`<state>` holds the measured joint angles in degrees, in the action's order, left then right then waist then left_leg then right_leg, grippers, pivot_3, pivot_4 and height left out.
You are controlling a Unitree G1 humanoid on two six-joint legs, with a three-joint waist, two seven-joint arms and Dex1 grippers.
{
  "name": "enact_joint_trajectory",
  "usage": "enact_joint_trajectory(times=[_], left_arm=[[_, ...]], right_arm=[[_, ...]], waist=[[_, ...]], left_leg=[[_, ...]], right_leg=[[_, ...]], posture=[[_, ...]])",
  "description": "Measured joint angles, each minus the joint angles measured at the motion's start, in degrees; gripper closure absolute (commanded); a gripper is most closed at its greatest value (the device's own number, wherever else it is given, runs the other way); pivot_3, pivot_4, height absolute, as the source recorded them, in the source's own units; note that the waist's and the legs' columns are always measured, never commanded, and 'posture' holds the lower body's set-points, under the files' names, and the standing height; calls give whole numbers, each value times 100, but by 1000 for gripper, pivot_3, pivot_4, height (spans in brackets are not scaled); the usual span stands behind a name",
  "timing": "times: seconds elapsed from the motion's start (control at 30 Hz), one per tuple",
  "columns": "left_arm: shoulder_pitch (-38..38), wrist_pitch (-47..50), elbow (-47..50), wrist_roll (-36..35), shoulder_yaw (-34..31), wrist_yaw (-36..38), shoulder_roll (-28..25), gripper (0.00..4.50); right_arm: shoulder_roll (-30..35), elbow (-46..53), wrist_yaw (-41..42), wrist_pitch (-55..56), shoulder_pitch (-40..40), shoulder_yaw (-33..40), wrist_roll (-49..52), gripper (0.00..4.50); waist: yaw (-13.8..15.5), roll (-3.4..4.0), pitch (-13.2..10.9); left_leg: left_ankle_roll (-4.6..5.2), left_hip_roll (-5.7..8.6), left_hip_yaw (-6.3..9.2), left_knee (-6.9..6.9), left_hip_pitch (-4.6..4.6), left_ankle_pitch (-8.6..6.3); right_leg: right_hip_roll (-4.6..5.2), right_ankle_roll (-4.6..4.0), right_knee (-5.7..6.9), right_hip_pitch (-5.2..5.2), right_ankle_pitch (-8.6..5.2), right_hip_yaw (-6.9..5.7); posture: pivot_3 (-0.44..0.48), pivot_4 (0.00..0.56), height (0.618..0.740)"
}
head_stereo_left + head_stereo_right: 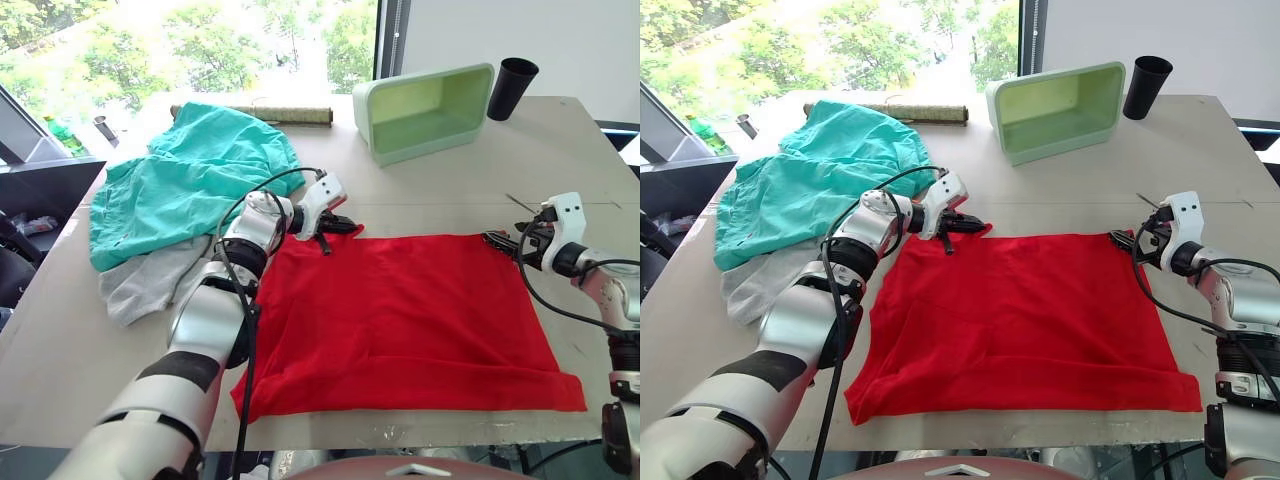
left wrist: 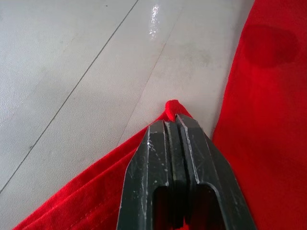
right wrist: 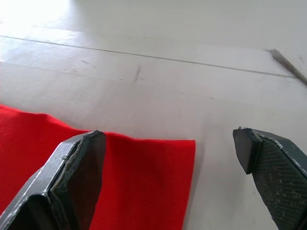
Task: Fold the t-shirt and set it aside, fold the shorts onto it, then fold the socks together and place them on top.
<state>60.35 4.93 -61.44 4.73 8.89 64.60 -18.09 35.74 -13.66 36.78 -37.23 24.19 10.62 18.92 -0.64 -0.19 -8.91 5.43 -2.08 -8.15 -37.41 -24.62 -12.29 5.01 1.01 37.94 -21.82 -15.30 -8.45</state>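
The red t-shirt (image 1: pixel 410 320) lies flat as a wide rectangle on the middle of the table. My left gripper (image 1: pixel 345 226) is shut on its far left corner, and a small nub of red cloth (image 2: pixel 171 106) sticks out past the closed fingertips. At the far right corner my right gripper (image 3: pixel 169 135) stands open, with one finger over the cloth and the other over bare table. The teal shorts (image 1: pixel 190 175) lie crumpled at the far left. The light grey socks stick out from under the shorts' near edge.
A pale green bin (image 1: pixel 425 110) lies on its side at the back of the table (image 1: pixel 450 190), with a black cup (image 1: pixel 512 88) to its right. A brown roll (image 1: pixel 270 114) lies along the far edge. The t-shirt's near hem is close to the table's front edge.
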Motion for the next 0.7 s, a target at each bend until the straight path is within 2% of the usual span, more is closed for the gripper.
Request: enact_joint_trajectory(times=[0.03,0.07,0.1,0.3,0.33,0.37,0.57,0.7], left_arm=[[-8,20,20,-4,-1,0,-5,4308],[-17,40,30,-18,-3,-1,-10,4500],[-33,63,62,-37,-7,-1,-20,4500],[-129,114,213,-67,-44,-9,-43,4500],[-147,124,228,-94,-51,-13,-47,4500],[-166,137,245,-121,-63,-19,-51,4500],[-340,236,509,-239,-169,-135,-110,4500],[-691,659,1527,-469,-408,-265,-432,4500]], right_arm=[[2,-34,-18,6,0,-83,-69,0],[1,-46,-26,36,3,-121,-105,527],[1,-63,-19,45,20,-122,-121,730],[2,-270,104,182,172,-209,-214,3720],[2,-292,123,215,176,-224,-226,4182],[1,-318,157,259,177,-244,-241,4462],[11,-283,148,410,162,-248,-296,4462],[216,432,127,347,-276,76,-148,4462]], waist=[[-4,0,0],[-9,0,0],[-12,0,0],[-14,0,0],[-14,0,0],[-15,0,0],[-15,1,0],[-8,2,-3]], left_leg=[[0,0,0,0,0,0],[0,0,-1,0,0,0],[0,1,-2,0,0,0],[0,0,-2,0,0,0],[0,0,-2,0,0,0],[0,0,-2,0,0,0],[0,0,-2,0,-1,0],[0,-1,0,4,-7,0]], right_leg=[[0,0,0,0,0,0],[0,0,0,0,0,1],[0,1,0,0,0,1],[-1,1,0,-1,0,1],[-1,1,0,-1,0,1],[-1,1,0,0,0,1],[0,1,0,-1,0,1],[0,0,-2,-6,0,2]], posture=[[0,150,740],[0,150,740],[0,150,740],[0,150,740],[0,150,740],[0,150,740],[0,150,740],[0,150,740]])
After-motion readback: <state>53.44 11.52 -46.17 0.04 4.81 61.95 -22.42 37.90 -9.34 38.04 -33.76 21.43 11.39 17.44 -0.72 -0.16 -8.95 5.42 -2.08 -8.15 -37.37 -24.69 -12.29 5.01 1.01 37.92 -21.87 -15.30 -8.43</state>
